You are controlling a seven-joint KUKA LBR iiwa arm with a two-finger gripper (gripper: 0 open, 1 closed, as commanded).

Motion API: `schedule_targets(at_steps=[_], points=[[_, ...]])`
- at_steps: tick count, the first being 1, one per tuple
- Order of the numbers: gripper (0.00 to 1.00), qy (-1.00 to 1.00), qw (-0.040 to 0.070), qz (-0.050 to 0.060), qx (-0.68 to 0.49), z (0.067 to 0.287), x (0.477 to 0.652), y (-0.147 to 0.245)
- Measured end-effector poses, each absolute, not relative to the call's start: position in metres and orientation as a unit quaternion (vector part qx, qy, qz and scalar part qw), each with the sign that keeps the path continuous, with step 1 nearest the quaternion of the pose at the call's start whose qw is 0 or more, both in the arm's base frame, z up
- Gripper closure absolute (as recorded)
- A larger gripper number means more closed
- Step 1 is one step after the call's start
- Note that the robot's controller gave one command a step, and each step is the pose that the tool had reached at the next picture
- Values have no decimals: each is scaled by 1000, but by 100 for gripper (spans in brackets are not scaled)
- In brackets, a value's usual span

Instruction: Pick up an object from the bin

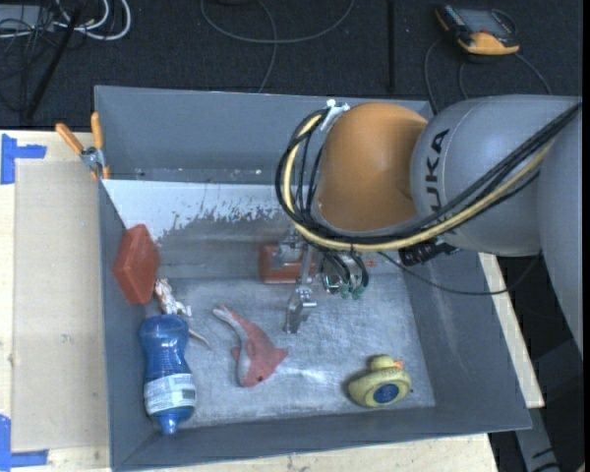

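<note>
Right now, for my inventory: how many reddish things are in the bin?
3: a block against the left wall, a fish shape mid-floor, and a brownish-red piece behind the gripper. The arm may hide more.

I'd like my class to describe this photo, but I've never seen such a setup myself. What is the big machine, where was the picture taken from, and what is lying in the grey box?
The big grey machine is a robot arm with an orange cover, reaching in from the right. At its tip hangs a gripper, the tool it picks things up with. The one camera looks down on a grey metal bin from above and a little to one side.

In the bin lie a reddish-brown block by the left wall, a blue plastic bottle below it, a pink fish-shaped toy in the middle, a yellow duck-like toy at the lower right, and an orange-brown object partly hidden behind the gripper.

The gripper hangs over the bin's middle, up and right of the pink toy. I see nothing held by it.
</note>
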State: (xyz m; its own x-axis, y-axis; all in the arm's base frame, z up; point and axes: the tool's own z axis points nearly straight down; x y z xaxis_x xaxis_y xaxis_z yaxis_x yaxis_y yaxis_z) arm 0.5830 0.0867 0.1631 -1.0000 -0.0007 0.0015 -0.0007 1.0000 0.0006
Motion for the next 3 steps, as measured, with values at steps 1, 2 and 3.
schedule_targets(at_steps=[1, 2, 3], points=[[0, -1000, -2, -1, 0, 112, 599, 58], [0, -1000, 16, -1, -12, 82, 598, 45], [0, -999, 4, -1, 54, 110, 592, -9]])
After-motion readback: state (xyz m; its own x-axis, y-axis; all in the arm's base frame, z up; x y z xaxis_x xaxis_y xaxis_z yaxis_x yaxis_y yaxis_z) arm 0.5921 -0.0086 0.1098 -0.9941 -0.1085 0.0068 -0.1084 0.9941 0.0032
